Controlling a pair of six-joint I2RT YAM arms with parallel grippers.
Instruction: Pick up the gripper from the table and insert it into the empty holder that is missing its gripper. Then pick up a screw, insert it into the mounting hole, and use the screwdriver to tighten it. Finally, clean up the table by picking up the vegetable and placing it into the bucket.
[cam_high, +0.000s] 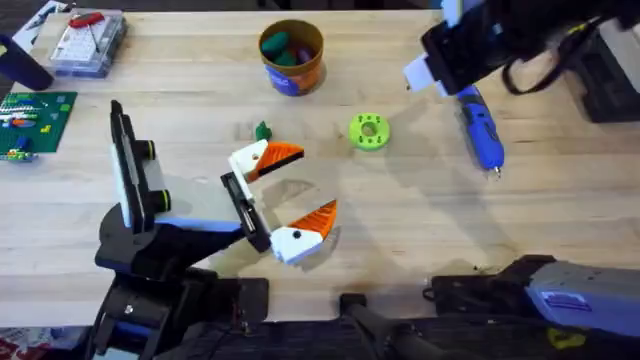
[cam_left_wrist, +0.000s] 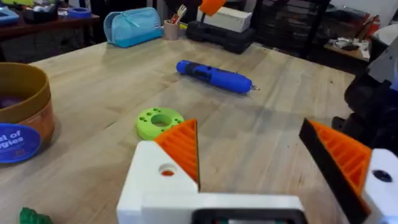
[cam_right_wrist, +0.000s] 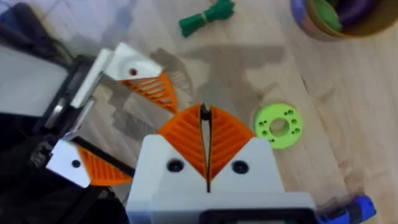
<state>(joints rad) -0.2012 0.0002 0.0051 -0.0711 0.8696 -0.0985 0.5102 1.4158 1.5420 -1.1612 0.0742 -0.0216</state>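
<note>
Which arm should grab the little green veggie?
Left, probably. The left gripper is open, close beside the vegetable, while the right gripper is shut and farther off, near the screwdriver.

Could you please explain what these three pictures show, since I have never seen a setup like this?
They show two robot arms at a wooden table. One picture looks down from above; the other two come from cameras on each wrist. The left end effector is open and empty. The right end effector is shut, holding nothing visible. On the table lie a blue screwdriver, a green ring, a small green piece and an orange bucket.
</note>
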